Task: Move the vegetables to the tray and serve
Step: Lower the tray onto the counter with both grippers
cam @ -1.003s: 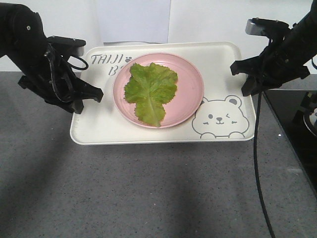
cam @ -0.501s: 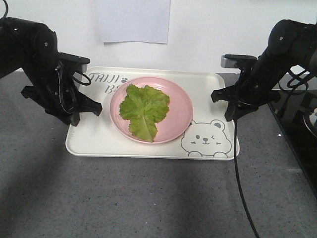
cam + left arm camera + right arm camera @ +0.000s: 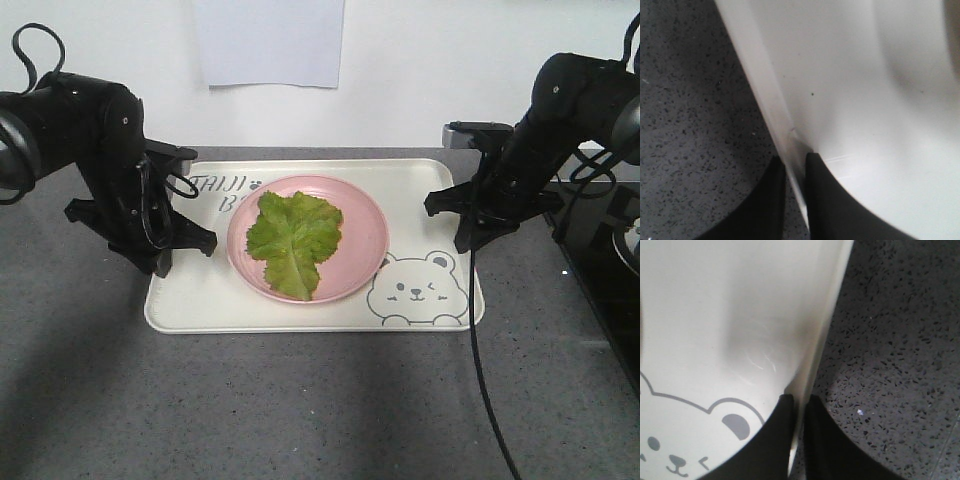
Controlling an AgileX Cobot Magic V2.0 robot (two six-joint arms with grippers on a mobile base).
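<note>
Exterior front-facing view first: we have our left gripper (image 3: pixel 160 262) down at one short edge of the tray (image 3: pixel 205 300) and our right gripper (image 3: pixel 466 240) down at the opposite short edge. Between our two grippers, on the tray, sits a round pink plate (image 3: pixel 365 240), and the lettuce leaf (image 3: pixel 292 238) lies flat on that plate, nearer to our left gripper than to our right. A winking bear drawing (image 3: pixel 418 290) is printed on the tray corner just beside our right gripper, and grey lettering (image 3: pixel 215 184) shows at the corner by our left one. The tray rests on a grey speckled countertop (image 3: pixel 300 400). A black cable (image 3: pixel 478 350) hangs from our right arm down across the countertop. From this view alone we cannot tell how tightly either gripper is closed.

Left wrist-mounted view: our left gripper (image 3: pixel 795 200) has its two dark fingers (image 3: pixel 827 205) pinched on the tray (image 3: pixel 865 100) rim, one finger on the inside over the cream floor, the other outside over the countertop (image 3: pixel 690 125). The rim runs straight away from our fingertips.

Right wrist-mounted view: our right gripper (image 3: pixel 799 440) is likewise pressed together on the tray (image 3: pixel 740 300) rim, one finger (image 3: pixel 765 450) inside and one outside above the countertop (image 3: pixel 890 365). The bear drawing (image 3: pixel 700 440) lies just beside the inner finger.
</note>
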